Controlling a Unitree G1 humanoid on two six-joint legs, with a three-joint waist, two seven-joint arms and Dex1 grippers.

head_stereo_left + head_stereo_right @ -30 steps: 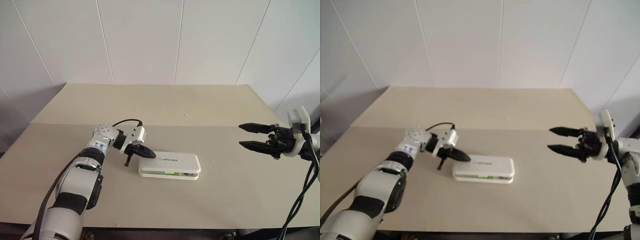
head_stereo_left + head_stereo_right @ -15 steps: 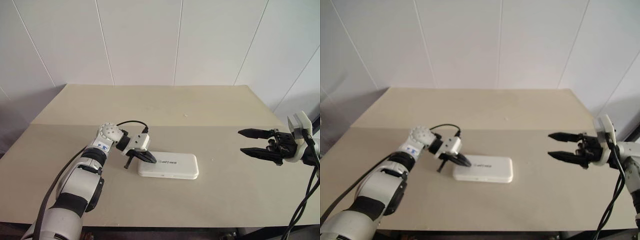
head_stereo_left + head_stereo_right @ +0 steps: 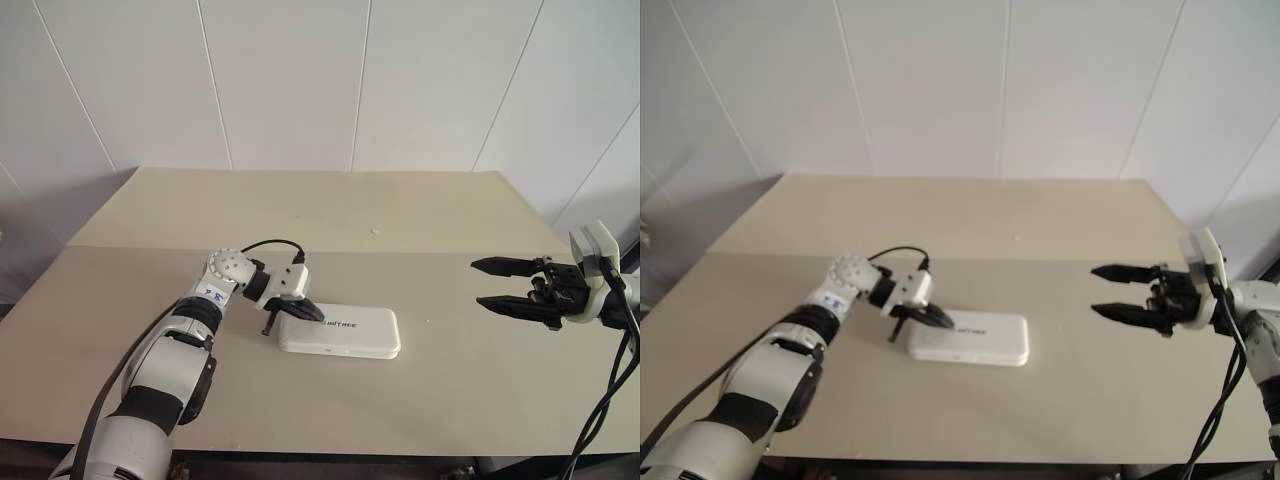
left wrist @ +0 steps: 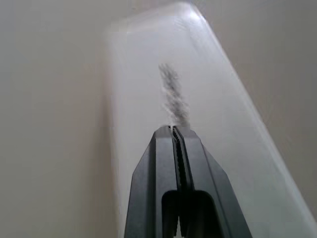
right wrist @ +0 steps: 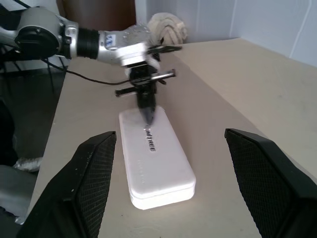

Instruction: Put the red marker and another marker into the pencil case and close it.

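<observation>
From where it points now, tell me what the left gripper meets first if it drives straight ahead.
The shut left gripper already sits over the closed lid of the pencil case, angled slightly down along its length. Going straight on, it would probably press into that lid first.

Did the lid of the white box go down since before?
Yes. The pencil case lid now sits flush on its base on the table; earlier a gap showed green inside. The shut left end effector presses on it.

- In front of me stands a beige table (image 3: 420,215) with a seam across its top.
- On the table lies one white pencil case (image 3: 345,335), closed and flat, near the front edge.
</observation>
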